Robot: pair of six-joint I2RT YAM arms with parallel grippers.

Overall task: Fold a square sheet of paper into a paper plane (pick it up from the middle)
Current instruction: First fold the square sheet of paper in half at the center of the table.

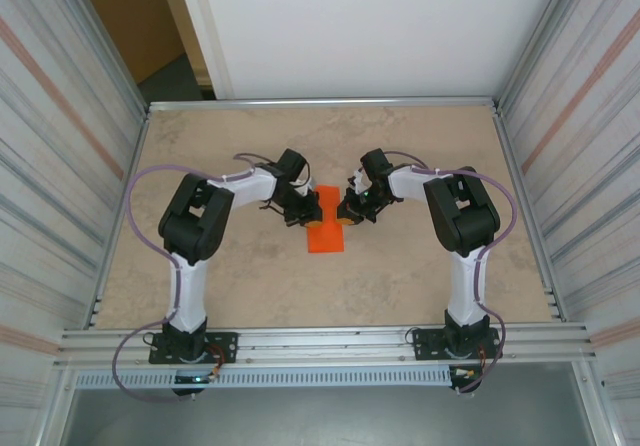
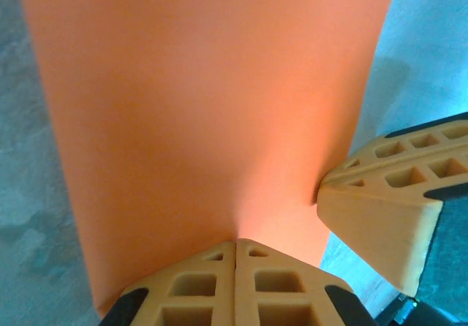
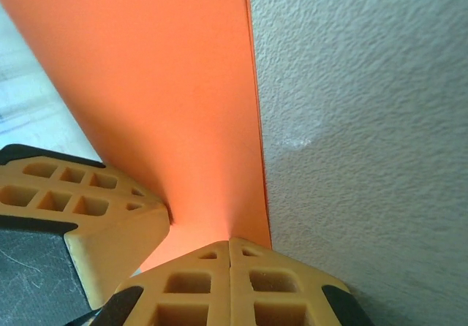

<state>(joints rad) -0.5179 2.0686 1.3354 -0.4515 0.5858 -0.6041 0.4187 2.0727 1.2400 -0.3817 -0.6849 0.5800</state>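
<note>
Bright, even light; faint soft shadows on the worktop (image 1: 400, 276). Wrist views: near fingers (image 2: 212, 264) slightly soft, left view bluish.

Beige mottled tabletop (image 1: 250, 286), ribbed metal side walls (image 1: 60, 166), white back panel (image 1: 370, 26), soft light

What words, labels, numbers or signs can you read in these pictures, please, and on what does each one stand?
No text can be read.
The orange sheet of paper is plain.
The left gripper and right gripper carry no lettering.
The table and side walls show none.
Any marking on the arm bases is too small to read.
</note>
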